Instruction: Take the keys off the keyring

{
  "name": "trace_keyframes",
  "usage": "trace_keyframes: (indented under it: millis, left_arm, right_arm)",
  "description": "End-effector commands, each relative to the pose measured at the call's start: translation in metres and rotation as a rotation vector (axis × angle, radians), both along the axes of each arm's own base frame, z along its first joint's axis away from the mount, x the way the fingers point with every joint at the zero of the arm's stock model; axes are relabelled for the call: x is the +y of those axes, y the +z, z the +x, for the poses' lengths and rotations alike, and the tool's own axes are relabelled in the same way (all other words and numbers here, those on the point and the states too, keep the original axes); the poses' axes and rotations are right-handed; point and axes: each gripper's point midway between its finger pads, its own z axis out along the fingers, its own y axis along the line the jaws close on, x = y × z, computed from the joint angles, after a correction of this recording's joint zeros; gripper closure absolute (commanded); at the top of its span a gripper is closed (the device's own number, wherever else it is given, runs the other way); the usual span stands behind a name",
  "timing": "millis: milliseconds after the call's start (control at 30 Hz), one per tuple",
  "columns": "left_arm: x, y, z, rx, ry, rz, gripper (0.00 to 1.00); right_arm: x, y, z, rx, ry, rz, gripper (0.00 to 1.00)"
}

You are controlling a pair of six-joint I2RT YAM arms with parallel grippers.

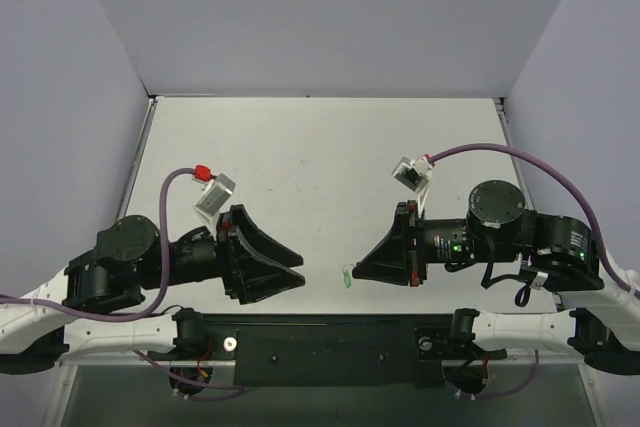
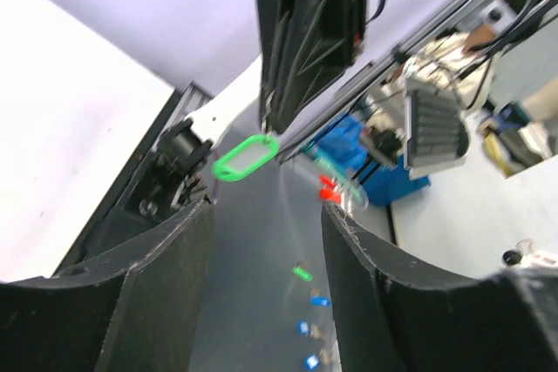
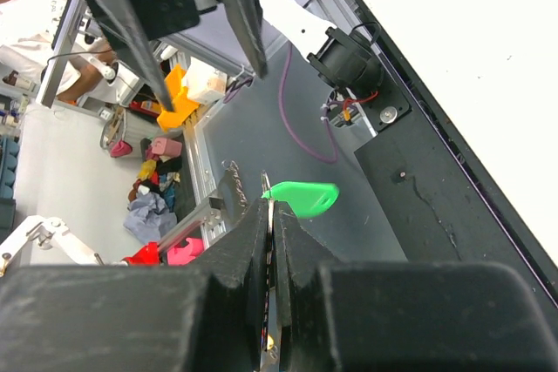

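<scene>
My right gripper (image 1: 358, 269) is shut on a thin silver metal piece, the key (image 3: 268, 215), seen edge-on between its pads (image 3: 268, 208). The green keyring fob (image 3: 301, 198) hangs from the fingertips, over the white tabletop. It shows as a small green speck in the top view (image 1: 346, 277) and as a green oblong loop in the left wrist view (image 2: 244, 159). My left gripper (image 1: 299, 271) is open and empty, its jaws pointing at the fob from the left, a short gap away (image 2: 266, 211).
The black base rail (image 1: 330, 342) runs along the table's near edge below both grippers. The white table (image 1: 320, 157) stretches behind them. Cables loop from each wrist. Floor clutter shows beyond the table edge in the wrist views.
</scene>
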Motion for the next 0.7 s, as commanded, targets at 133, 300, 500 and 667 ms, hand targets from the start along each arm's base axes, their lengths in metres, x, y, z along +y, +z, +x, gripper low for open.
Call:
trace_keyframes:
  millis: [133, 300, 500, 667]
  left_arm:
    - [-0.016, 0.041, 0.009, 0.002, 0.035, -0.193, 0.34]
    - [-0.030, 0.038, 0.011, 0.006, 0.031, -0.167, 0.37]
    - [-0.039, 0.033, 0.013, 0.008, 0.029, -0.141, 0.44]
    - [-0.047, 0.029, 0.011, 0.009, 0.012, -0.130, 0.53]
  right_arm:
    - [0.004, 0.024, 0.003, -0.018, -0.010, 0.075, 1.00]
    - [0.003, 0.029, 0.003, -0.022, -0.013, 0.096, 1.00]
    - [0.002, 0.035, 0.002, -0.026, -0.009, 0.116, 1.00]
    - [0.002, 0.035, 0.001, -0.029, -0.007, 0.118, 1.00]
